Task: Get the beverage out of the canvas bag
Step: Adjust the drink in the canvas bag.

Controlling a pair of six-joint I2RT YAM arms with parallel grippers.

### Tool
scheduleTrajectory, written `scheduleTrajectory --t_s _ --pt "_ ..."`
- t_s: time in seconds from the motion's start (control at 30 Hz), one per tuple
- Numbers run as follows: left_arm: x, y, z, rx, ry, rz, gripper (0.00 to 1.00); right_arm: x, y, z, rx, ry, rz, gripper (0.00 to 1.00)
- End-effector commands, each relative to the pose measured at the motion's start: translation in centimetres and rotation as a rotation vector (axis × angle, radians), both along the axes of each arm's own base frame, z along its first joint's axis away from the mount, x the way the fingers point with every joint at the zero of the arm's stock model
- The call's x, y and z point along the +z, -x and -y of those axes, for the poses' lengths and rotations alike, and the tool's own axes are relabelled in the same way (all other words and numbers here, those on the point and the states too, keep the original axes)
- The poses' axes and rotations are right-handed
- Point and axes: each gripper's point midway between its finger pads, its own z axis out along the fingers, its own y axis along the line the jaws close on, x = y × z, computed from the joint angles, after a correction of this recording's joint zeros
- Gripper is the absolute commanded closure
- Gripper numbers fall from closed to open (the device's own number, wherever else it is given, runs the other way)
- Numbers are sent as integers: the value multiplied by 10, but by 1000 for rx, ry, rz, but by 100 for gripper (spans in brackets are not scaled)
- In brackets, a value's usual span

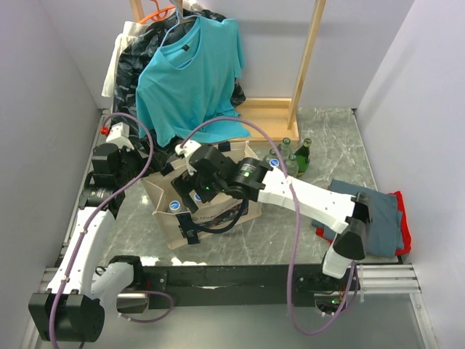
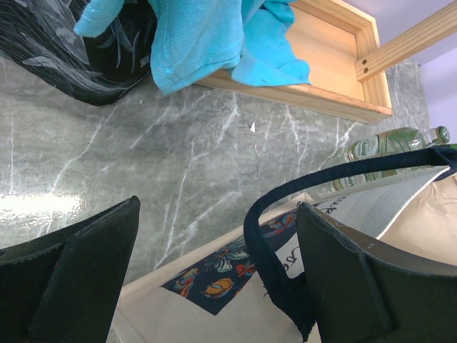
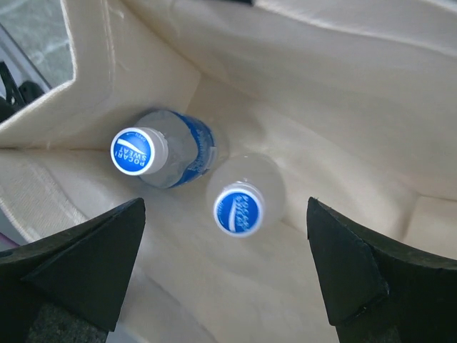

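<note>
Marble table (image 1: 334,138): canvas bag (image 1: 163,218), two bottles (image 3: 239,207) upright, caps up.

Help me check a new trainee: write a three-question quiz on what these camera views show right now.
1. True or false: the right gripper is shut on a bottle.
2. How many capped bottles does the right wrist view show inside the canvas bag? A) one B) two C) four
3. What colour are the glass bottles standing on the table just beyond the bag?

Key: 1. False; its jaws stand open above the bottles, gripping nothing. 2. B. 3. Green.
</note>
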Motion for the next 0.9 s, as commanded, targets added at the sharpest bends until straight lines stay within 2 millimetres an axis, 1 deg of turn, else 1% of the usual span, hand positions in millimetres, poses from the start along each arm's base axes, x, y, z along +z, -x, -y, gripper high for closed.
scheduleTrajectory --t_s 0.0,0.1,0.23,0.37,0.53,0.7,0.87 --pt "9 1 1 -17 -13 43 4 11 4 -18 31 -46 -6 0" --pt "10 2 1 -17 -14 46 4 2 1 -21 19 -20 -16 0" --pt "10 2 0 -16 -18 44 4 -16 0 -16 3 66 -39 0" --pt "9 4 -2 -5 -29 47 4 -25 2 -18 17 86 -48 1" --pt "8 2 -2 -8 -28 44 4 -25 3 -17 10 90 -49 2" --pt "12 1 0 -13 -24 50 4 -23 5 -18 10 82 -49 2" --pt "13 1 0 -14 -17 55 4 -26 4 -17 11 99 -51 2"
